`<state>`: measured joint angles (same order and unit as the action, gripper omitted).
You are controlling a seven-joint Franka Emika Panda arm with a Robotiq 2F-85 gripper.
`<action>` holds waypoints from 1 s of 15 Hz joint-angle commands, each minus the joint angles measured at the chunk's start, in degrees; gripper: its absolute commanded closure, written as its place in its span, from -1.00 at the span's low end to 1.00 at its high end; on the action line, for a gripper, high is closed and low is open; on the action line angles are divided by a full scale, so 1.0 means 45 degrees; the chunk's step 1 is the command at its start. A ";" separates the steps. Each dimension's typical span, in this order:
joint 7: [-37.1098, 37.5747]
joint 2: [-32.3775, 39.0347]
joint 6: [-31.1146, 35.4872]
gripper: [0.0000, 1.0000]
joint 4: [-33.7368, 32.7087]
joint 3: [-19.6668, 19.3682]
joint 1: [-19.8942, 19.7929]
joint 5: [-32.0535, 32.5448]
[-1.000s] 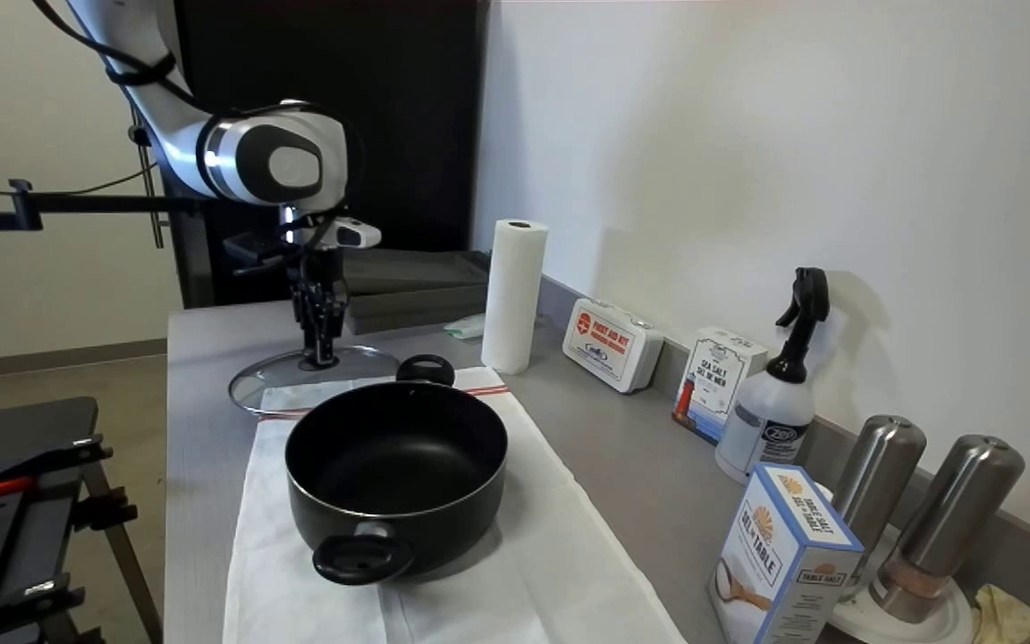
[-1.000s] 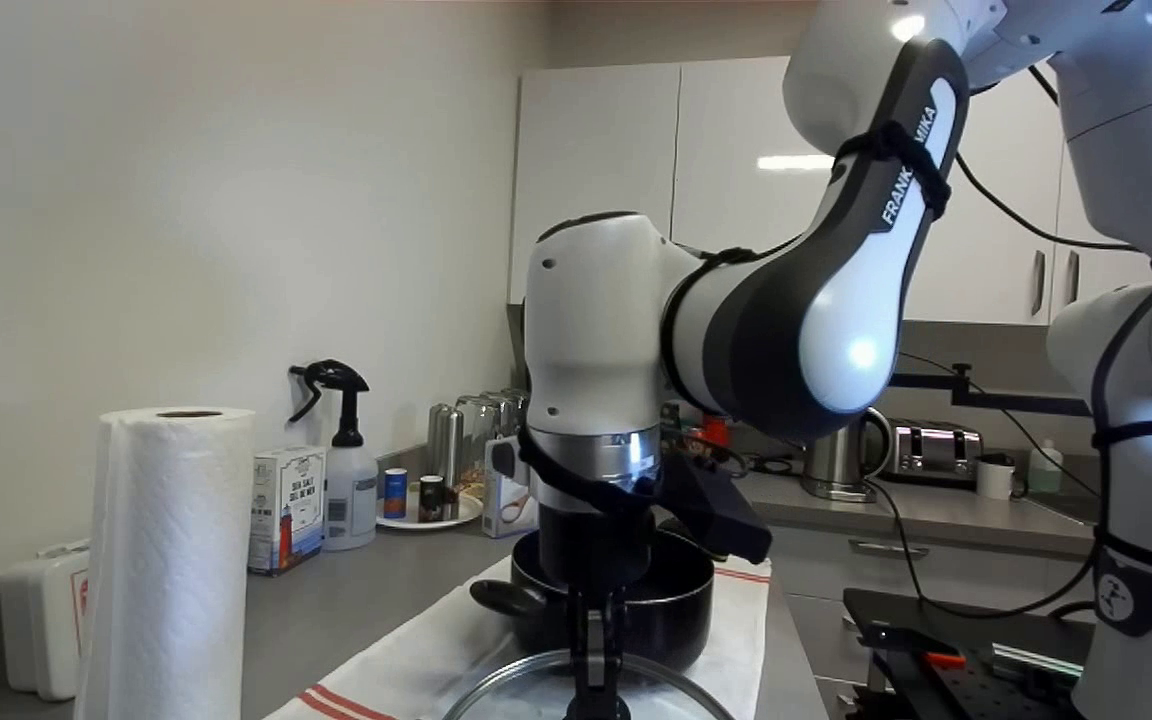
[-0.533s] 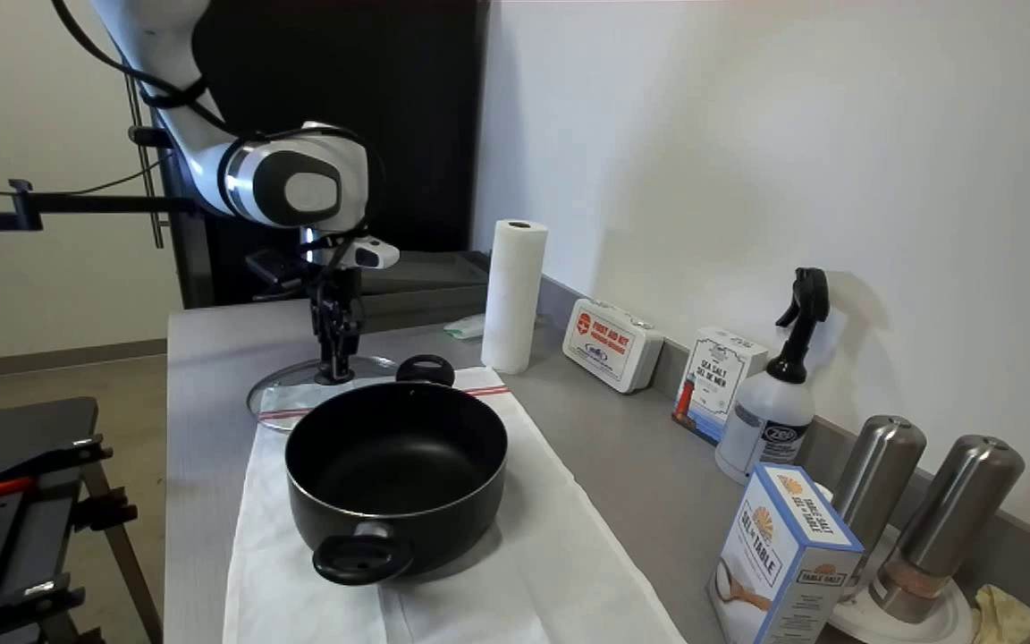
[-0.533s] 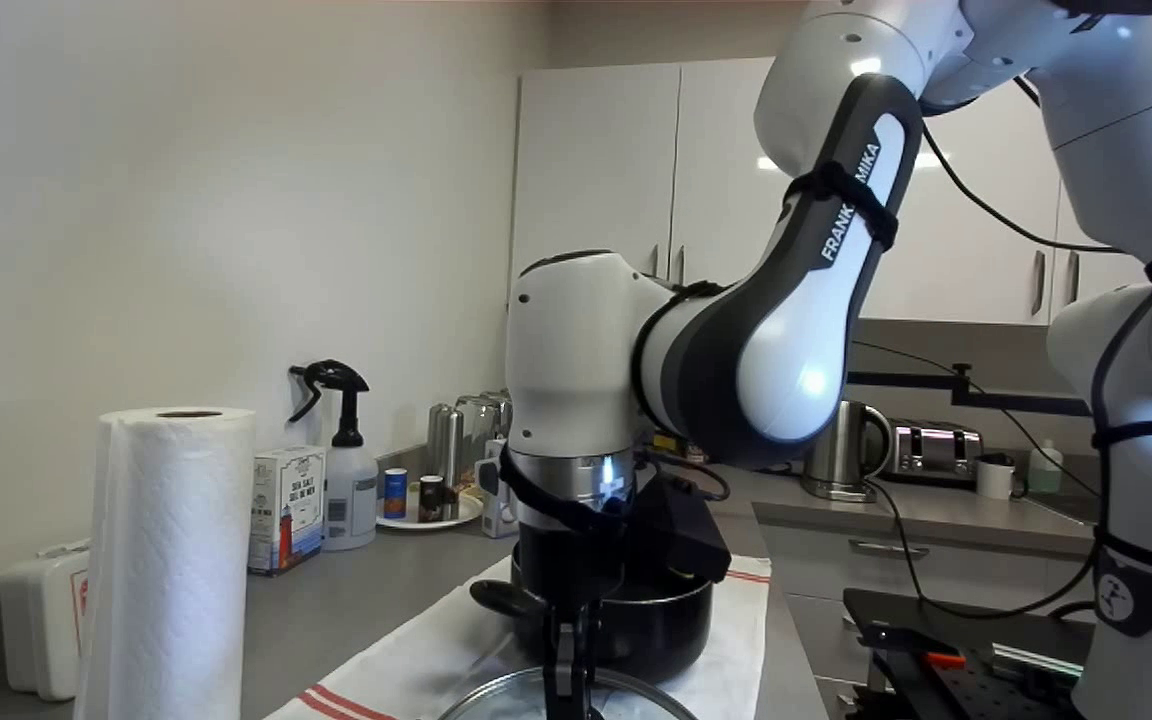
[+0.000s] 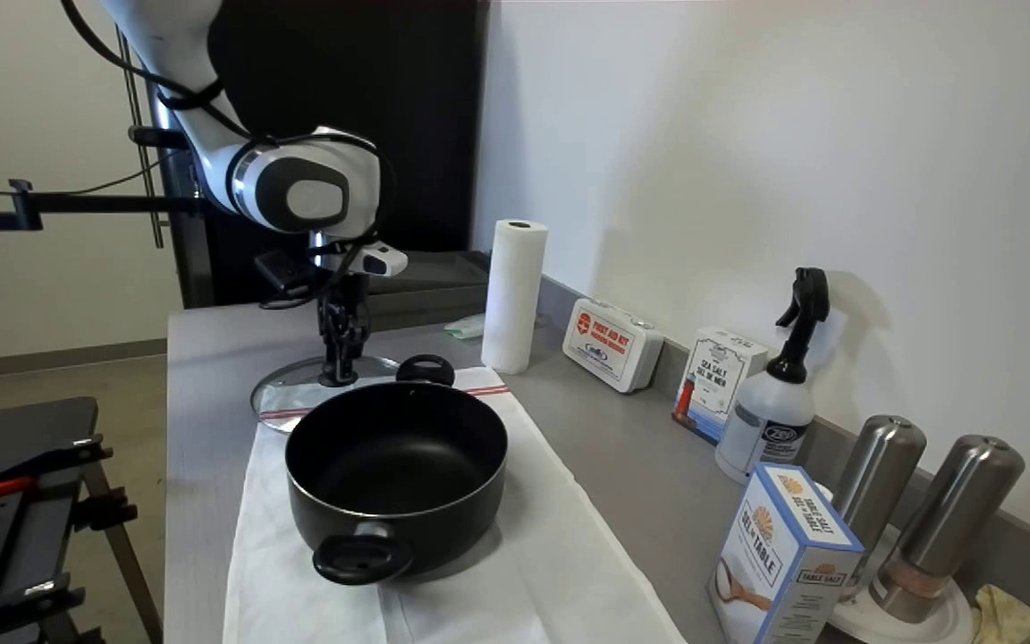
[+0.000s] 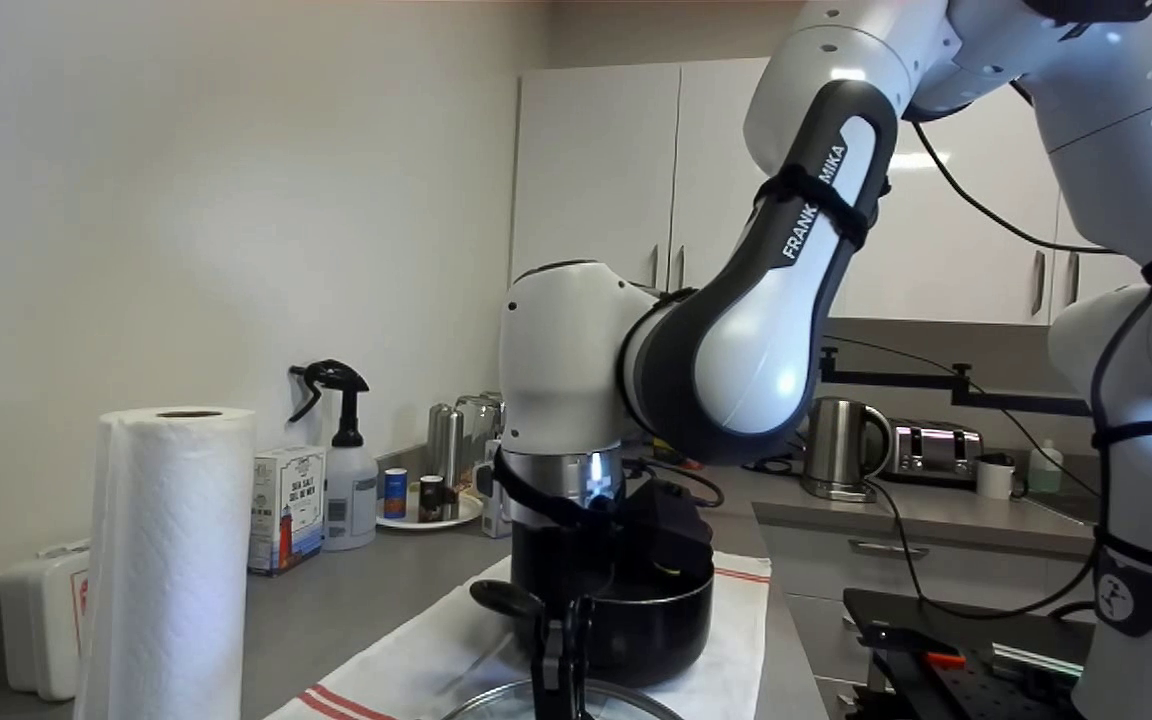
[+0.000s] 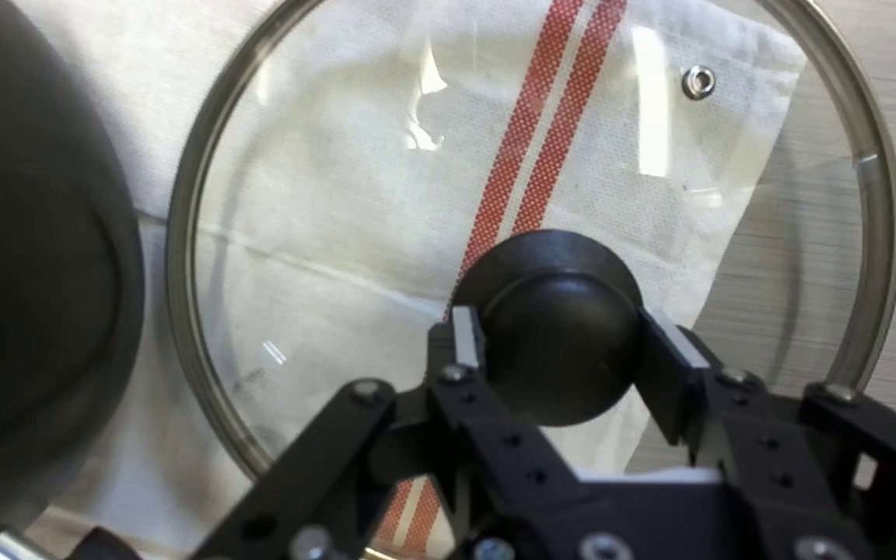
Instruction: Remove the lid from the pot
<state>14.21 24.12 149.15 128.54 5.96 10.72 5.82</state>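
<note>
The black pot [image 5: 426, 528] stands uncovered on a white cloth in both exterior views [image 6: 651, 640]. Its dark side fills the left of the wrist view [image 7: 36, 233]. The clear glass lid [image 7: 323, 194] with metal rim and black knob [image 7: 557, 350] is beside the pot, over the cloth's red-striped end and bare counter. The lid also shows in both exterior views [image 5: 281, 396] [image 6: 496, 704], partly cut off in one. My gripper [image 7: 561, 334] points down with its fingers closed against both sides of the knob. It also shows in both exterior views [image 5: 339, 368] [image 6: 561, 675]. I cannot tell whether the lid touches the surface.
A paper towel roll [image 5: 515, 295] stands near the lid. A first aid kit [image 5: 612, 347], sea salt box [image 5: 719, 380], spray bottle [image 5: 765, 420], table salt box [image 5: 783, 559] and steel canisters [image 5: 953, 510] line the wall. The white cloth [image 5: 560, 572] lies under the pot.
My gripper and the lid have moved together, lower and closer to the pot. The motion is smaller in the last half second. The pot has not moved.
</note>
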 commanded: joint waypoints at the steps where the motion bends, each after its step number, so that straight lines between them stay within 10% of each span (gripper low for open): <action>1: -0.0785 -0.0071 0.0164 0.50 -0.0188 0.0161 -0.0276 -0.0826; 15: -0.0658 0.1001 0.0445 0.50 -0.0443 -0.0351 0.0131 -0.0539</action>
<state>10.89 26.36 149.74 128.02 5.59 9.79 2.54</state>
